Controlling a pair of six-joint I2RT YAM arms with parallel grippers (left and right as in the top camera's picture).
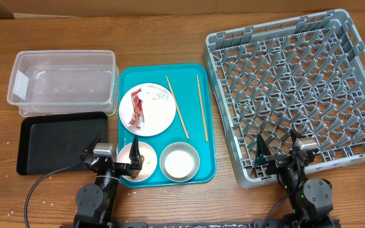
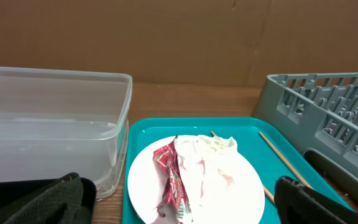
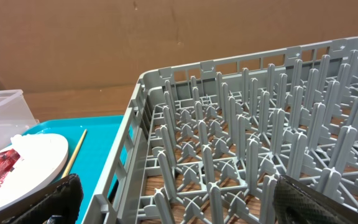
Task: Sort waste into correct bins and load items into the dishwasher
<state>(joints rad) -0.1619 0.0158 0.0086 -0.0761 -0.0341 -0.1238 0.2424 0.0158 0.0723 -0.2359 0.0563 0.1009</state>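
A white plate [image 1: 149,113] on the teal tray holds a red snack wrapper [image 1: 136,107]. In the left wrist view the wrapper [image 2: 169,177] lies beside a crumpled white napkin [image 2: 213,145]. Two chopsticks [image 1: 177,107] [image 1: 203,107] lie right of the plate. Two bowls [image 1: 139,166] [image 1: 179,160] sit at the tray's front; the left one holds brown scraps. The cup is out of view. My left gripper [image 1: 115,147] [image 2: 179,208] is open and empty at the tray's front left. My right gripper [image 1: 276,147] [image 3: 188,202] is open and empty over the grey dish rack's [image 1: 296,82] front edge.
The clear tub [image 1: 62,79] stands at the far left, with the black tray [image 1: 56,142] in front of it. The teal tray [image 1: 208,161] lies between them and the rack. Cardboard walls close the back.
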